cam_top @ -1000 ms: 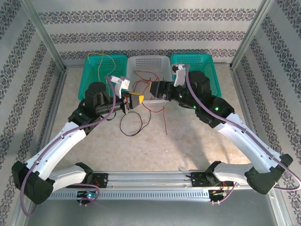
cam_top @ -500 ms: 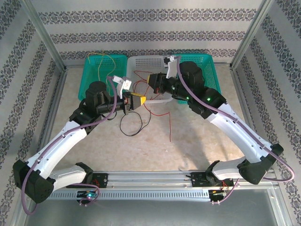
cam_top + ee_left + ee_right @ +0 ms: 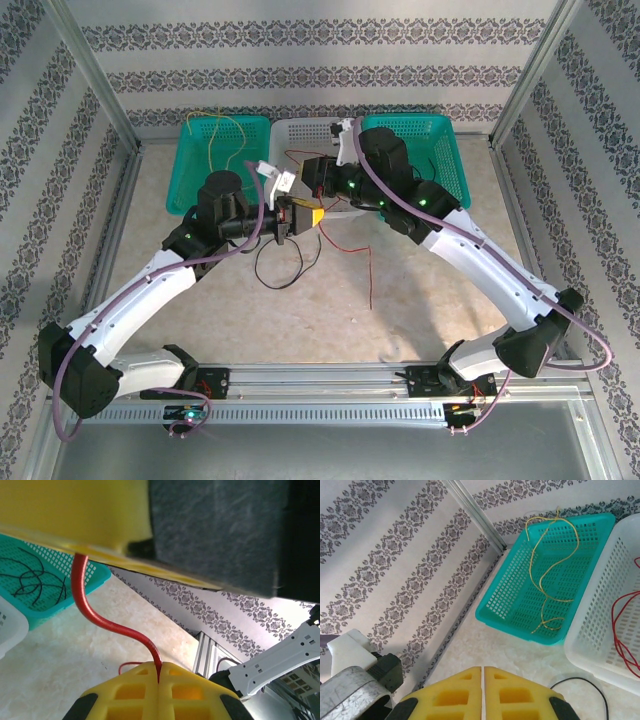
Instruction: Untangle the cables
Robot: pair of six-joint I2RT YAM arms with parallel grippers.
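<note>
My left gripper is shut on a red cable, pinched at the tips of the yellow fingers. In the top view that red cable trails right and toward me across the table. My right gripper hovers just above and behind the left one, shut on the red cable. A black cable lies looped on the table below the grippers. A yellow cable lies in the left teal basket. More red cable sits in the white basket.
Three baskets line the back edge, the right teal basket behind my right arm; the left wrist view shows black cables in it. Metal frame posts stand at both back corners. A rail runs along the near edge.
The right gripper closed on the red cable and swung left and back until it sat just above the left gripper. The left gripper shifted slightly right, and the red cable's free end slid toward me.
</note>
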